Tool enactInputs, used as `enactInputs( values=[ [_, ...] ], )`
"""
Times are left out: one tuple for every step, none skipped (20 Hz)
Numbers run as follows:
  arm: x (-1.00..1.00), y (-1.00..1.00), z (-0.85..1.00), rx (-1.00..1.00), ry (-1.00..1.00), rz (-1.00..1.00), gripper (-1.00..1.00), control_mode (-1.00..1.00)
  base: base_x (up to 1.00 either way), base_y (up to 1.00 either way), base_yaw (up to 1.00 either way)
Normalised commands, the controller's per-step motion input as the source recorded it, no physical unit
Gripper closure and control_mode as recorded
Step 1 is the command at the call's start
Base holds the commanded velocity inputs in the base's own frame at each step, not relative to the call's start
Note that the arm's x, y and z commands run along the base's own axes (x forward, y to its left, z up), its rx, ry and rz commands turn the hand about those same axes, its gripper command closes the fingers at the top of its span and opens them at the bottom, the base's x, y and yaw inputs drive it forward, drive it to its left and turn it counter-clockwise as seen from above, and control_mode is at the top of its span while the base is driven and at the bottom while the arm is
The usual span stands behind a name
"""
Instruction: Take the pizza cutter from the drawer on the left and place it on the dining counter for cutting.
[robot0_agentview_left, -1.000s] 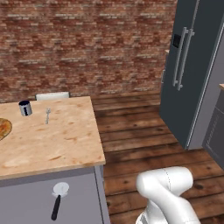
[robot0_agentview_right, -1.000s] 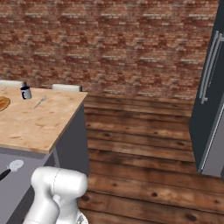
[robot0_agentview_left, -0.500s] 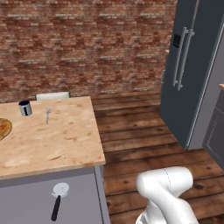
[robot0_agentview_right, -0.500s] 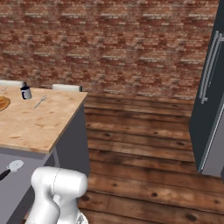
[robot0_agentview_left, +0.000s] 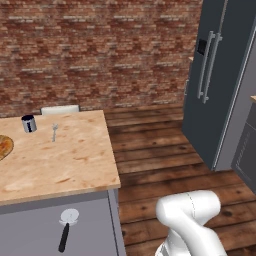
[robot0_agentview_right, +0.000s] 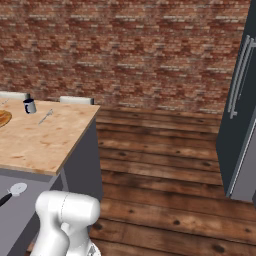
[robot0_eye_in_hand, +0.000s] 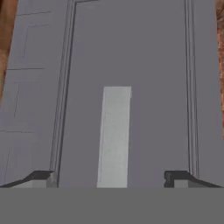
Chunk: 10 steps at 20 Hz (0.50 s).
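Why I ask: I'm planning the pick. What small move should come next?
Probably back the gripper away from the drawer front and lift it. Its fingers stand wide open, holding nothing, with the silver handle just ahead. The pizza cutter lies on grey below the dining counter, seemingly reachable from above.

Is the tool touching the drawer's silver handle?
Apart. In the hand view the tool stands open, its fingertips well out on either side of the silver handle, grey drawer front showing between.

Pizza cutter (robot0_agentview_right: 11, 192) handle apparently cut off by the frame edge.
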Motion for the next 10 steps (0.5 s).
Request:
enactInputs(
  values=[
    [-0.86, 0.0, 0.36, 0.0, 0.0, -0.04, -1.0, -1.0, 0.0, 0.0, 0.0],
    [-0.83, 0.0, 0.36, 0.0, 0.0, -0.05, -1.0, -1.0, 0.0, 0.0, 0.0],
    [-0.75, 0.0, 0.4, 0.0, 0.0, -0.05, -1.0, -1.0, 0.0, 0.0, 0.0],
    [-0.76, 0.0, 0.51, 0.0, 0.0, -0.06, -1.0, -1.0, 0.0, 0.0, 0.0],
    [-0.6, 0.0, 0.6, 0.0, 0.0, -0.07, -1.0, -1.0, 0.0, 0.0, 0.0],
    [-0.54, 0.0, 0.68, 0.0, 0.0, -0.08, -1.0, -1.0, 0.0, 0.0, 0.0],
    [-0.49, 0.0, 0.81, 0.0, 0.0, -0.05, -1.0, -1.0, 0.0, 0.0, 0.0],
    [-0.48, 0.0, 0.83, 0.0, 0.0, -0.03, -1.0, -1.0, 0.0, 0.0, 0.0],
    [-0.54, 0.0, 0.83, 0.0, 0.0, -0.03, -1.0, -1.0, 0.0, 0.0, 0.0],
    [-0.49, 0.0, 0.85, 0.0, 0.0, -0.03, -1.0, -1.0, 0.0, 0.0, 0.0]
  ],
)
